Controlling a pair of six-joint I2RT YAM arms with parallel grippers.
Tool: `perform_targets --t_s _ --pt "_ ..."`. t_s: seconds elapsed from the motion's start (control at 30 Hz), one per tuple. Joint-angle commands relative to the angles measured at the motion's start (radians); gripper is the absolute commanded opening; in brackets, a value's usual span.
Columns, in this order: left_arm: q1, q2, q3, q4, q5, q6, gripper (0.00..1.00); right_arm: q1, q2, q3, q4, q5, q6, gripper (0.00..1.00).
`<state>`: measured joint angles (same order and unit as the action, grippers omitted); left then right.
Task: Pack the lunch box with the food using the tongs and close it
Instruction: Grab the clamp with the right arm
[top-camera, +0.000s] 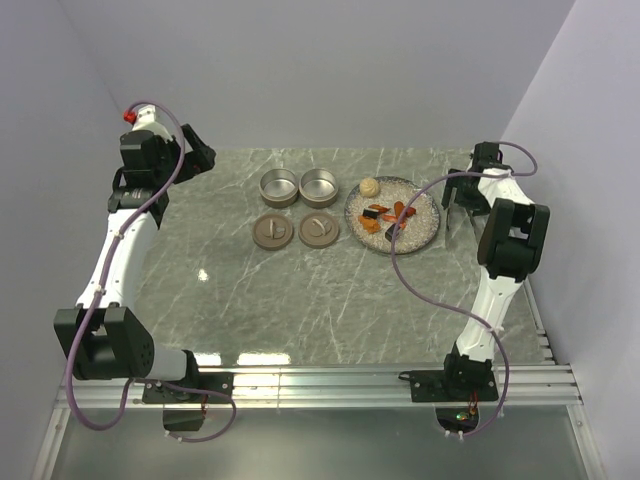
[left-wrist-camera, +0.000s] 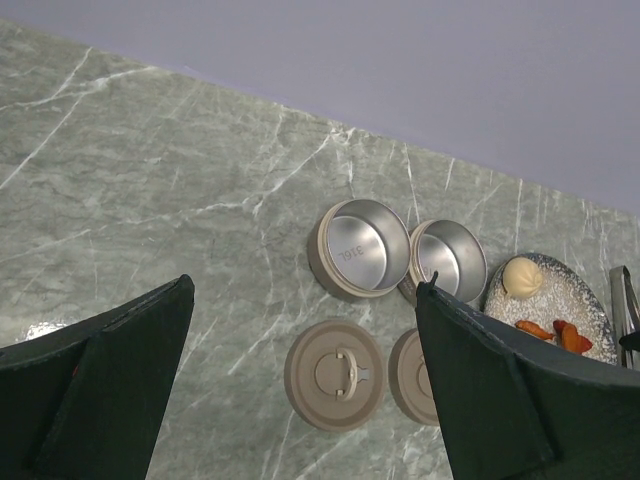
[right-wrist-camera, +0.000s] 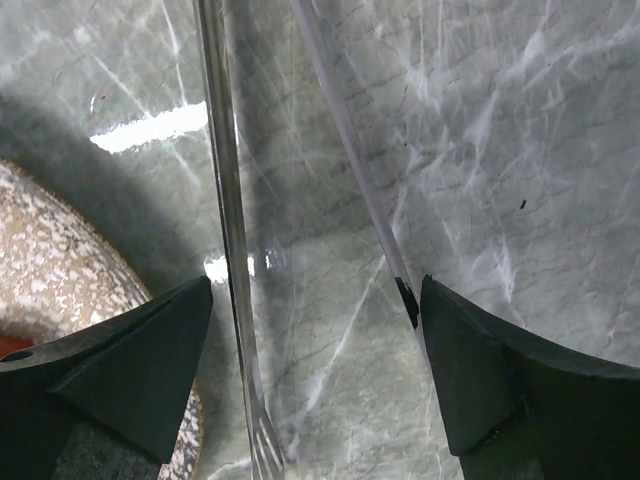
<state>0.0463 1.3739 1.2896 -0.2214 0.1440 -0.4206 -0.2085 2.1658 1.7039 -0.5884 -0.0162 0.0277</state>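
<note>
The lunch box stands open as two round metal tins, with their two tan lids flat on the table in front of them. The food lies on the speckled plate: a beige ball, orange-red bits and dark blocks. The tongs lie on the marble right of the plate. My right gripper is low over them, open, with both tong arms between its fingers. My left gripper hangs open and empty, high at the back left.
A grey wall runs close behind the tins. The right wall stands close beside the right arm. The plate's rim lies just left of my right gripper's left finger. A metal rail runs along the near table edge.
</note>
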Motion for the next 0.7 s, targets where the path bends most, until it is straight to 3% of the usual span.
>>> perform_targets --t_s 0.0,0.3,0.67 --pt "0.000 0.011 0.046 0.025 0.032 0.017 0.99 0.009 0.017 0.059 -0.004 0.039 -0.008 0.91" --pt "0.000 0.008 0.053 0.001 0.035 0.025 0.99 0.009 0.072 0.137 -0.033 0.070 -0.008 0.79" --pt "0.000 0.014 0.054 -0.004 0.049 0.019 0.99 0.024 0.137 0.258 -0.116 0.036 0.008 0.78"
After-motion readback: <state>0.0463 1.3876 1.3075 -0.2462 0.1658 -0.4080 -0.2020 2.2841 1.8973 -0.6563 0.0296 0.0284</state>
